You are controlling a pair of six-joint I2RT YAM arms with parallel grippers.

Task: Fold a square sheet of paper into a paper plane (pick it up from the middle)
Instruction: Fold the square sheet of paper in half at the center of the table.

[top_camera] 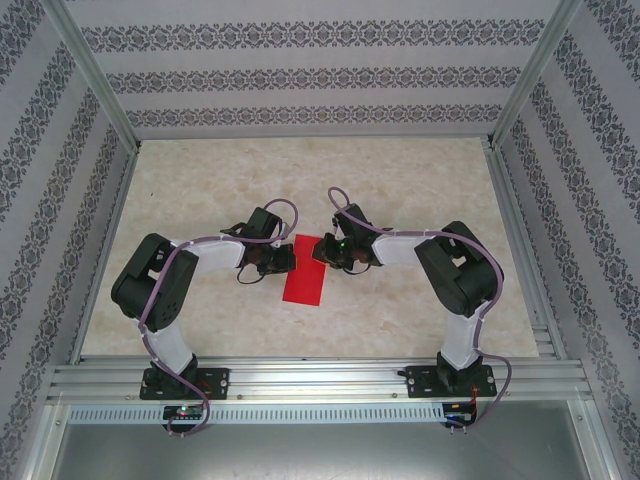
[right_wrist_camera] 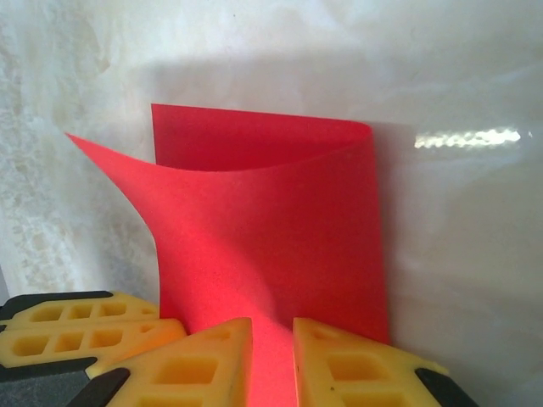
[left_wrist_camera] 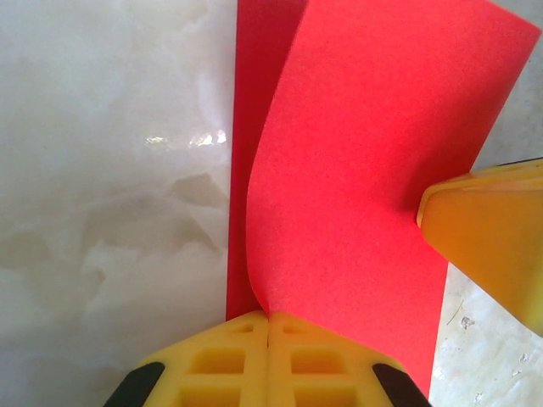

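From the overhead camera I see the square sheet of paper (top_camera: 305,283) at the middle of the pale marbled worktop (top_camera: 300,180). From up here it reads as a narrow red rectangle. The left claw (top_camera: 283,260) is against its upper left edge and the right claw (top_camera: 322,250) is against its upper right corner, so the two face each other across the top of the paper.

On my left wrist feed, the left claw (left_wrist_camera: 268,318) sits at the bottom centre of the frame, its yellow fingers pressed together with no gap. The sheet (left_wrist_camera: 365,153) has one layer lying flat on the worktop (left_wrist_camera: 110,170). A second layer lifts off it in a curve that narrows down into the seam between those fingers, so I read that claw as clenched on the paper's lifted edge. A yellow finger (left_wrist_camera: 484,229) of the other arm comes in from the right edge, its tip meeting the raised layer.

On my right wrist feed, the right claw (right_wrist_camera: 271,326) is at the bottom centre with its fingers slightly parted, and red paper shows in the slot between them. I read it as released and positioned over the sheet's face. The sheet (right_wrist_camera: 271,229) runs up the frame from there, its loose layer bowed and peaking toward the left. The left arm's fingers (right_wrist_camera: 93,331) are at lower left, just beside the paper.
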